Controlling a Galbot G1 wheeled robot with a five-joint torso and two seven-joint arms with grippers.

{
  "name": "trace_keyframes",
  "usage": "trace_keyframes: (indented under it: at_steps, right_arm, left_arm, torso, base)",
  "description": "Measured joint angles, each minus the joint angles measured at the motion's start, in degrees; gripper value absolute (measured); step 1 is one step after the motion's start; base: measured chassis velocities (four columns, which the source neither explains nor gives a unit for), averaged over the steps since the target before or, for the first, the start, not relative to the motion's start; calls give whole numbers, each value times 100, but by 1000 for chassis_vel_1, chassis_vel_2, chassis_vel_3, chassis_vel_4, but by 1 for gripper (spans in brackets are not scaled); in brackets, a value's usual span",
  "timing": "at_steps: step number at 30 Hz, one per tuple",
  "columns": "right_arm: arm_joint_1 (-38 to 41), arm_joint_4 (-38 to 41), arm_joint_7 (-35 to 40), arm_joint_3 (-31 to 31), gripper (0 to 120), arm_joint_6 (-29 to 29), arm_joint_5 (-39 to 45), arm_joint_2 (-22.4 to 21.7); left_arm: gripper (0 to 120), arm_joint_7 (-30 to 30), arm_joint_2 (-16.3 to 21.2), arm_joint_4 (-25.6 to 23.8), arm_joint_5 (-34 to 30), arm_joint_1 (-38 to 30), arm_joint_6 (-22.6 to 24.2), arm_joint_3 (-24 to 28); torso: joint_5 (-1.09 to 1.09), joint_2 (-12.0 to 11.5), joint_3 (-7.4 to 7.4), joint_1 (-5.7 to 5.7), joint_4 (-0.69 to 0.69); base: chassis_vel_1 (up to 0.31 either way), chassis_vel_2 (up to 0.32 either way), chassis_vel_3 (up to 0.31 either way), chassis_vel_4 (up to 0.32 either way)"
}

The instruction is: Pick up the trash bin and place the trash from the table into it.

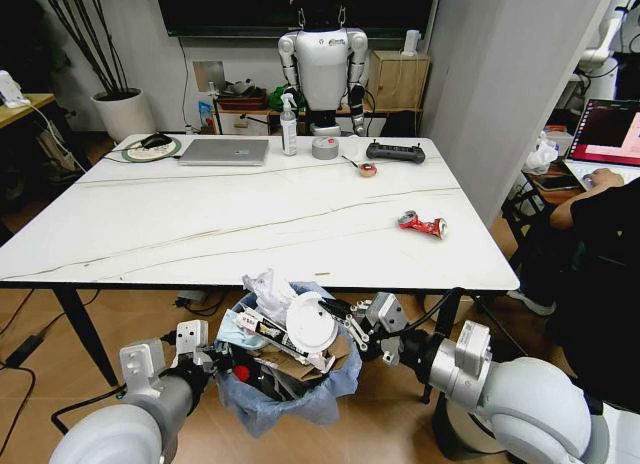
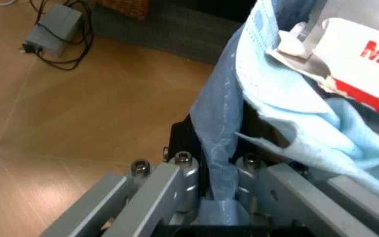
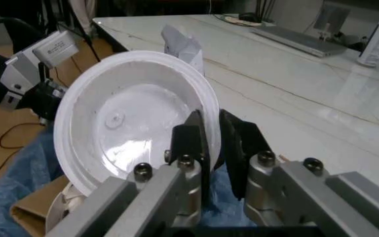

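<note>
Bin (image 1: 285, 369) hangs by its bag, pinched by left gripper (image 1: 205, 361); right gripper (image 1: 350, 319) clamps a white lid (image 1: 311, 322); let go squarely above the opening.

A white cardboard packet (image 2: 360, 69), lying among the litter in the blue-lined bin, bears red printed letters beginning with "M". The remainder is cut off. No other writing is legible.

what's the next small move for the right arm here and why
Probably open the right gripper and let go of the white lid: its jaws pinch the lid's rim directly over the trash bin, which the left gripper holds by its blue liner beside the table. A crushed red can then remains on the tabletop.
</note>
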Motion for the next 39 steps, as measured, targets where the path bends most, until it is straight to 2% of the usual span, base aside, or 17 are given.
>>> trace_keyframes:
  at_steps: [3,9,11,17,19,24,25,27,32,34,39]
  right_arm:
    - [0,-7,37,-1,19,9,9,12]
    - [-6,16,195,40,45,7,76,33]
    - [-4,16,213,51,47,7,81,39]
    - [76,34,318,152,74,16,195,118]
    - [105,43,345,169,77,17,257,148]
    - [247,-57,840,320,93,-1,623,334]
    - [314,-245,1180,400,98,-2,793,380]
    - [335,-304,1255,421,99,-2,835,386]
    - [823,-1168,1608,724,100,-83,1512,370]
    - [876,-1225,1608,726,100,-105,1577,370]
    - [1800,-2264,1245,594,100,-394,2028,421]
  left_arm:
    - [2,5,-10,0,6,2,0,2]
    - [2,22,-16,0,12,-5,0,24]
    - [2,24,-15,0,12,-6,0,24]
    - [2,30,5,0,1,-20,0,17]
    - [2,31,7,0,-1,-20,0,16]
    - [2,32,-8,0,-5,24,0,18]
    - [2,33,-16,0,-7,46,0,18]
    - [2,32,-17,0,-8,50,0,17]
    - [2,-2,-24,0,-39,117,0,-43]
    - [2,-2,-25,0,-41,125,0,-48]
    - [2,-5,-19,0,-53,151,0,-46]
  torso:
    - [0,0,0,0,0]
    - [0,0,0,0,0]
    - [0,0,0,0,0]
    - [0,0,0,0,0]
    - [0,0,0,0,0]
    - [-1,0,0,0,0]
    - [1,0,0,0,0]
    - [0,0,0,0,0]
    - [1,0,0,0,-1]
    - [1,0,0,0,-1]
    - [0,0,0,0,2]
  base:
    - [0,0,0,0]
    - [0,0,0,0]
    - [0,0,0,0]
    - [0,0,0,0]
    - [0,0,0,0]
    - [0,0,0,0]
    - [0,0,0,0]
    - [0,0,0,0]
    - [0,0,0,0]
    - [0,0,0,0]
    - [0,0,0,0]
